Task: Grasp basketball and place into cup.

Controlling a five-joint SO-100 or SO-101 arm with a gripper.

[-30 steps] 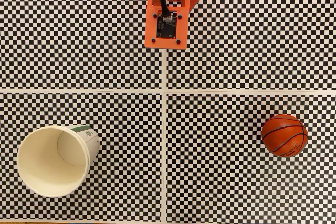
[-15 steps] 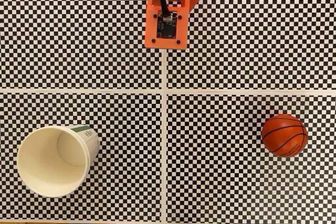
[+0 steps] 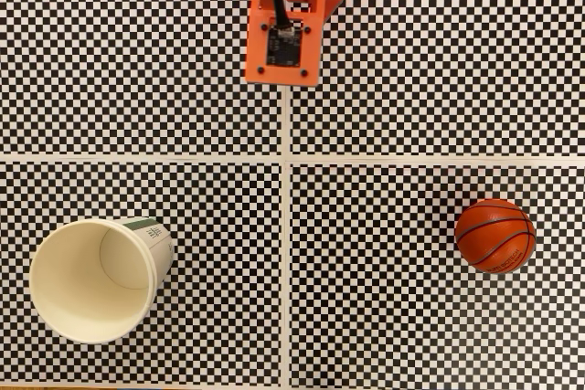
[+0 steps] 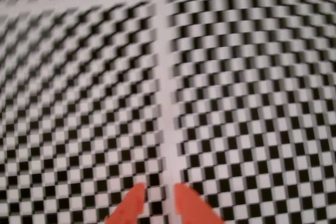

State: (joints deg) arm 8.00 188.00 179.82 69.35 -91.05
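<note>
Orange fingertips poke up from the bottom edge of the wrist view, the gripper (image 4: 159, 200) hanging above the checkered mat (image 4: 252, 129) with a narrow gap between its two tips (nothing sits between them), so the fingers are nearly together and hold nothing. A white stripe (image 4: 167, 103) in the mat runs up the picture from between the tips and meets a crossing stripe near the top; the pattern there is blurred.

From the fixed view, which looks straight down, the orange arm (image 3: 285, 20) enters from the top edge at the middle, a black cable running along it to a small circuit board. Below it the white stripes cross and split the black-and-white mat into quarters. At lower left in that view stands the cup (image 3: 91, 280), upright, mouth open, its cream inside bare and a green band showing on its outer wall. At lower right, well apart from the cup and from the arm, the basketball (image 3: 494, 235) rests on the mat.
</note>
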